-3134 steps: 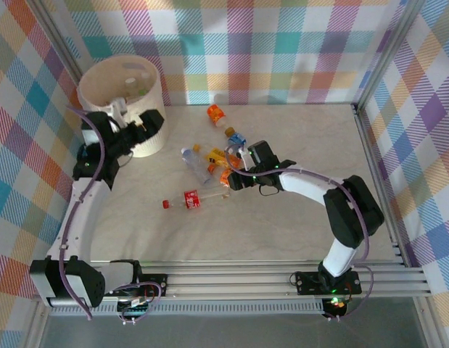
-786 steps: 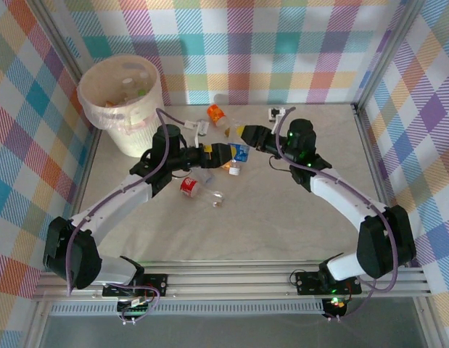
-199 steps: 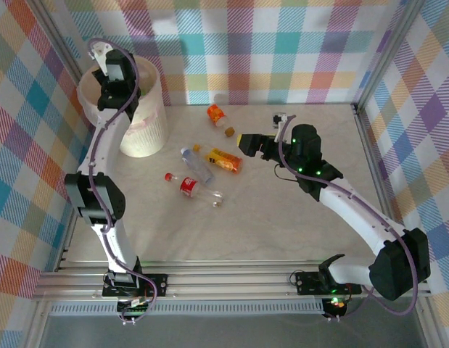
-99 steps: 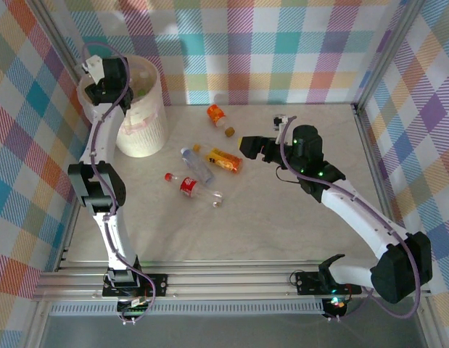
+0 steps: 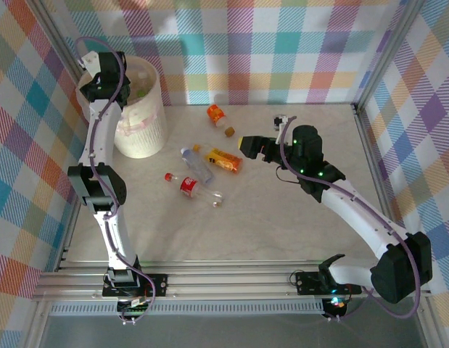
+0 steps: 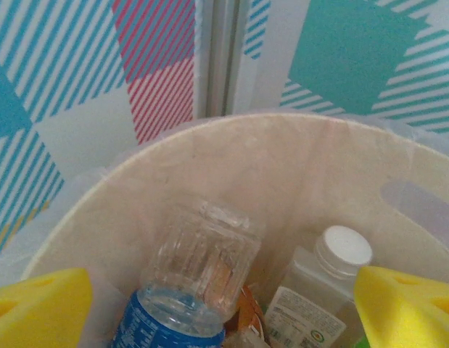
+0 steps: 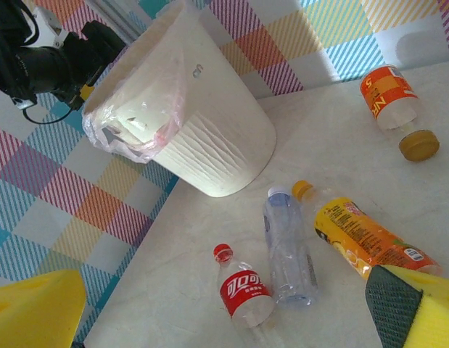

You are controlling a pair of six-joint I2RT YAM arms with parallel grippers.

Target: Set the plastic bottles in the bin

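My left gripper (image 5: 101,81) hangs open over the left side of the cream bin (image 5: 142,134), its yellow pads (image 6: 37,308) wide apart. Below them, inside the bin (image 6: 282,170), lie a clear bottle with a blue label (image 6: 188,286) and a white-capped bottle (image 6: 322,290). My right gripper (image 5: 246,145) stands open above the table, nothing between its fingers (image 7: 409,304). Under it lie a red-labelled bottle (image 7: 246,291), a clear blue-capped bottle (image 7: 289,246) and a yellow bottle (image 7: 365,235). An orange-labelled bottle (image 5: 215,114) lies farther back.
The bin (image 7: 217,145) stands in the back left corner against the checked walls, a thin liner (image 7: 130,134) folded over its rim. Loose bottles (image 5: 197,165) cluster at the table's middle back. An aluminium frame rail (image 5: 369,152) runs along the right edge.
My left gripper has closed, moved far back and left from the table to over the bin, and reopened, and the blue-labelled bottle now lies in the bin. My right arm has risen well above the table.
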